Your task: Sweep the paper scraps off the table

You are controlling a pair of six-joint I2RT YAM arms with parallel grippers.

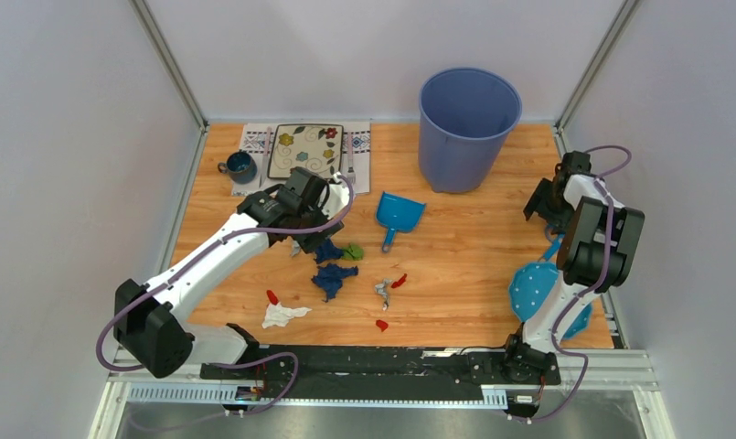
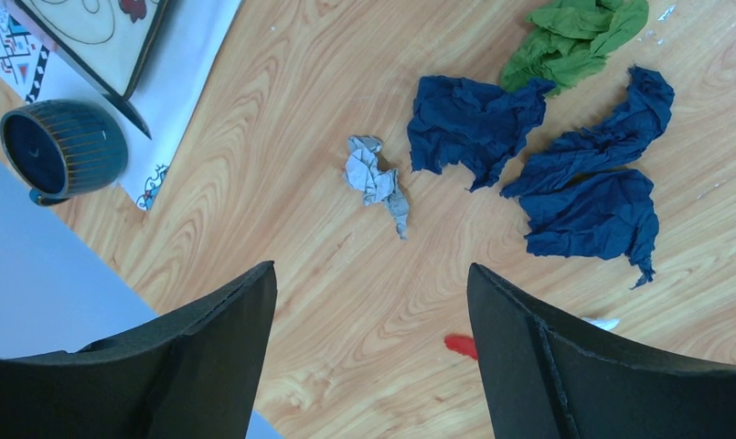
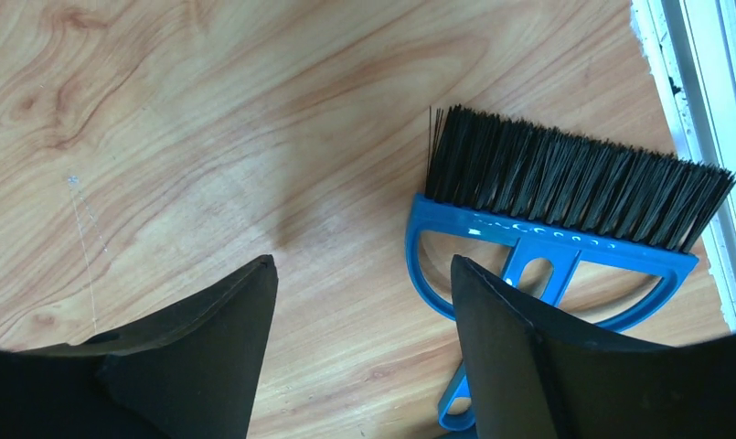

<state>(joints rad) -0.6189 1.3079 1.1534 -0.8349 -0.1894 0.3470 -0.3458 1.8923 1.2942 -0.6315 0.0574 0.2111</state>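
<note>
Paper scraps [image 1: 335,277], dark blue, green, red, white and silver-grey, lie scattered on the counter [image 1: 474,283] around its middle, near the blue dustpan [image 1: 399,212]. The left gripper [image 2: 371,267] hovers over them with jaws wide apart, gripping nothing. The right gripper [image 3: 362,261] sits near the counter's right edge, jaws spread and empty, just beside a blue brush [image 3: 565,187] with black bristles.
</note>
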